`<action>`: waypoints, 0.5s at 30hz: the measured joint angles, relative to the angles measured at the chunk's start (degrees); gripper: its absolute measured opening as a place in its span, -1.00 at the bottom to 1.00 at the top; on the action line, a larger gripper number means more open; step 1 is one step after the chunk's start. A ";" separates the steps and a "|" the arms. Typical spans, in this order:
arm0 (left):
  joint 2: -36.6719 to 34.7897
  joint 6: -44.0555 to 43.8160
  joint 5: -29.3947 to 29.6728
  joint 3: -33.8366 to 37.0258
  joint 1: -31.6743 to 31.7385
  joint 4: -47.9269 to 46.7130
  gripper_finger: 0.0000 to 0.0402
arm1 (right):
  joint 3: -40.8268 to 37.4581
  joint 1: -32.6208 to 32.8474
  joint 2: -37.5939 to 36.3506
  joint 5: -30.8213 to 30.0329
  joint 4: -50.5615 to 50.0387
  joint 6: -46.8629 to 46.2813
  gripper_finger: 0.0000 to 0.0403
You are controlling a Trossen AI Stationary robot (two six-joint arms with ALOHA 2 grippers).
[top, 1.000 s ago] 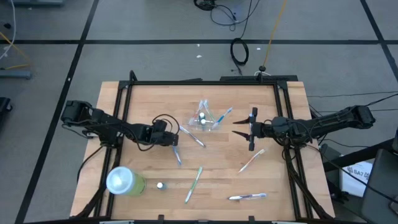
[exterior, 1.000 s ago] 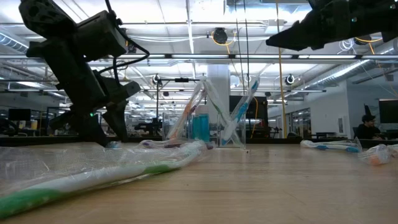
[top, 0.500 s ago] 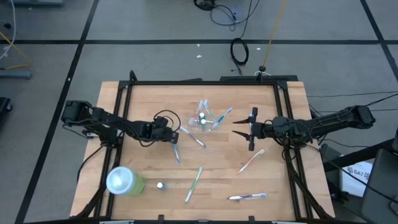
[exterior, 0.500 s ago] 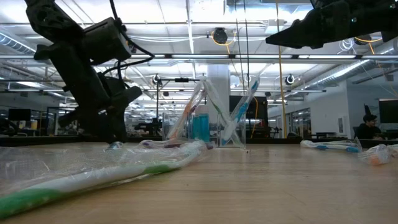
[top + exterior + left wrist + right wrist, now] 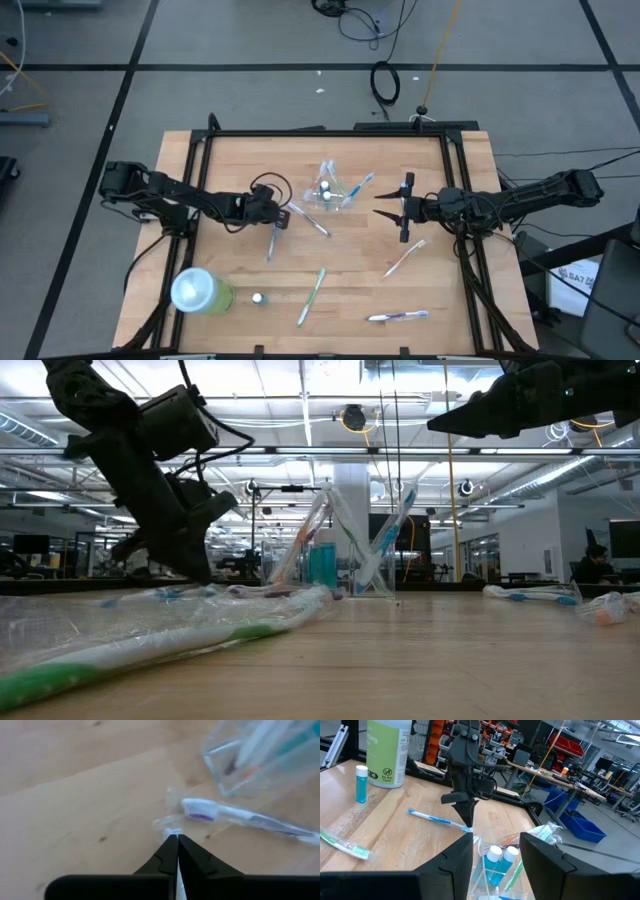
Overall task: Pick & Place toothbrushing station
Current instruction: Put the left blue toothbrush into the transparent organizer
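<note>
The left gripper [image 5: 277,219] is low over the table's [image 5: 350,290] middle-left, jaws closed on nothing, just above the end of a blue toothbrush [image 5: 271,243]; in the left wrist view the fingers [image 5: 172,855] meet tight, and only the brush's white end in clear wrapper and a bit of handle show at the tips, the rest of the brush is hidden under the gripper. In the low view the blue toothbrush is only a thin blur behind the wrapper, hard to make out.

The clear plastic cup [image 5: 328,192] stands near the table centre, w/ brushes and 2 white-capped blue tubes [image 5: 499,862] inside; its base is cut off in the right wrist view. A wrapped purple-bristle toothbrush [image 5: 240,817] lies just beside the cup, close to the left gripper tips.

The right gripper [image 5: 388,208] hangs above the table, right of the cup, fingers part open, nothing between them.

Around: a green toothbrush [image 5: 312,296], a pink-white one [image 5: 405,257] and a blue-white one [image 5: 398,316] lie apart on the near side. A lime-green bottle stands at the near-left corner, a small white-capped tube [image 5: 258,297] beside it. In the low view a wrapped green brush [image 5: 150,645] fills the foreground and blocks part of the table behind.
</note>
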State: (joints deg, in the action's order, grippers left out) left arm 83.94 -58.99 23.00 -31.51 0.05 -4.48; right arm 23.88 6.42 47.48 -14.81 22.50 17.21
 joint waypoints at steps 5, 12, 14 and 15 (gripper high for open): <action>0.00 5.14 -1.44 -0.09 -0.02 1.80 -0.84 | 0.00 -0.02 0.00 0.00 -0.02 0.00 -0.23; 0.00 4.81 -2.39 -0.09 -0.02 1.31 -0.43 | 0.00 -0.02 -0.01 0.02 -0.03 0.00 -0.23; 0.00 4.83 -3.08 -0.09 -0.02 1.32 -0.31 | 0.00 -0.02 -0.01 0.02 -0.04 0.00 -0.23; 0.00 4.83 -3.70 -0.09 -0.02 1.32 -0.25 | 0.00 0.00 0.00 0.02 -0.04 0.00 -0.23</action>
State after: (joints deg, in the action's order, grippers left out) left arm 83.94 -54.16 19.31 -31.59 0.03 -3.16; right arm 23.88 6.41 47.48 -14.79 22.46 17.21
